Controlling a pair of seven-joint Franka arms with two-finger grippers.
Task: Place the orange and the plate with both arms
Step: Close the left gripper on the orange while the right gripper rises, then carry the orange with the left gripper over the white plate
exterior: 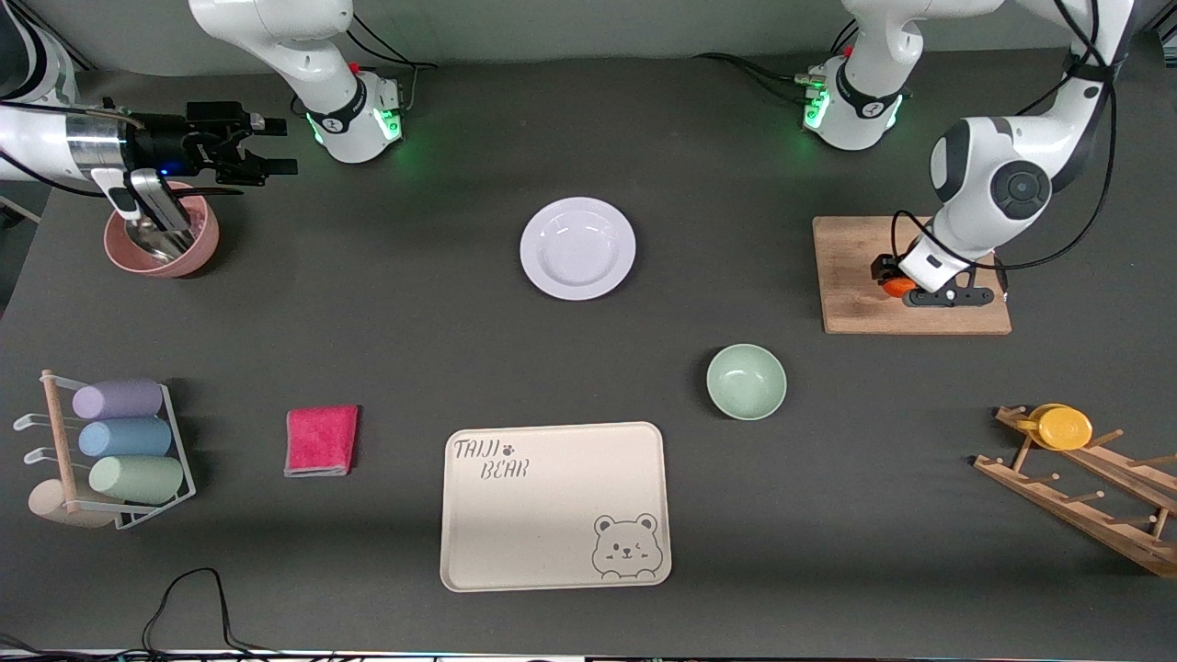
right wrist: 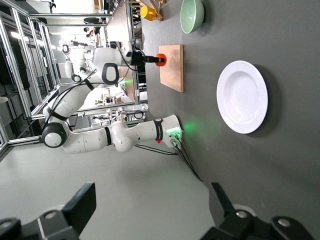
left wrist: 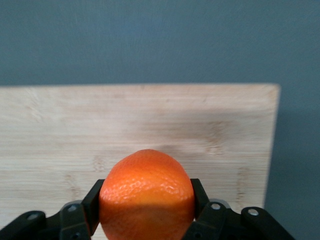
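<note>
Orange (exterior: 894, 287) sits clamped in the left gripper (exterior: 897, 288) over the wooden board (exterior: 855, 294), right of frame. White plate (exterior: 577, 248) lies bare at centre. The right gripper (exterior: 272, 147) waits wide open, holding nothing, beside the pink bowl (exterior: 204, 250) of metal utensils, upper left.

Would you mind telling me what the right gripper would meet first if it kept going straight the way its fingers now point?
The open right gripper, above the pink bowl, points along the table toward the left arm's end. Its wrist view shows nothing close ahead; the round white plate lies lower, so the way looks free, though depth is unclear.
</note>
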